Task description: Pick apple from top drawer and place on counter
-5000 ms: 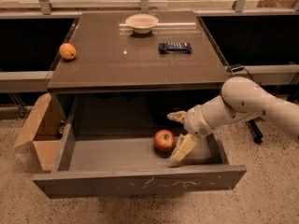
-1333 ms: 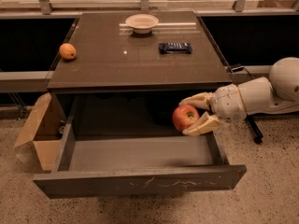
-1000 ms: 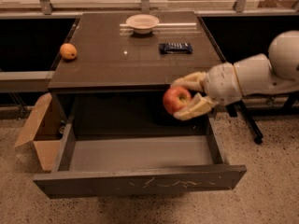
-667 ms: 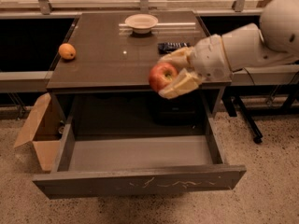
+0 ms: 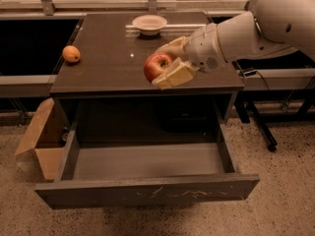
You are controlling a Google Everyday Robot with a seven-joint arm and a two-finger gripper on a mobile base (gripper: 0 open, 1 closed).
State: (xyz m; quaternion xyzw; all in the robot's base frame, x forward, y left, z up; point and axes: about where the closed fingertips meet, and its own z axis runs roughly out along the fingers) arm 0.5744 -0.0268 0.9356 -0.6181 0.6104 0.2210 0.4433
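My gripper [image 5: 166,63] is shut on the red apple [image 5: 155,66] and holds it just above the front right part of the dark-brown counter [image 5: 108,63]. The apple sits between the two pale fingers [image 5: 176,75], its stem dimple facing the camera. The top drawer [image 5: 147,167] stands pulled wide open below the counter, and its grey inside holds nothing that shows. Its front panel carries pale scratches.
An orange fruit [image 5: 71,54] lies at the counter's left edge. A white bowl [image 5: 149,23] stands at the back of the counter. An open cardboard box [image 5: 42,139] sits on the floor left of the drawer. A black stand's legs [image 5: 261,127] are at the right.
My gripper has lifted the apple out of the drawer, up and to the left, to just over the counter's front. The dark object on the counter's right is now hidden by my arm.
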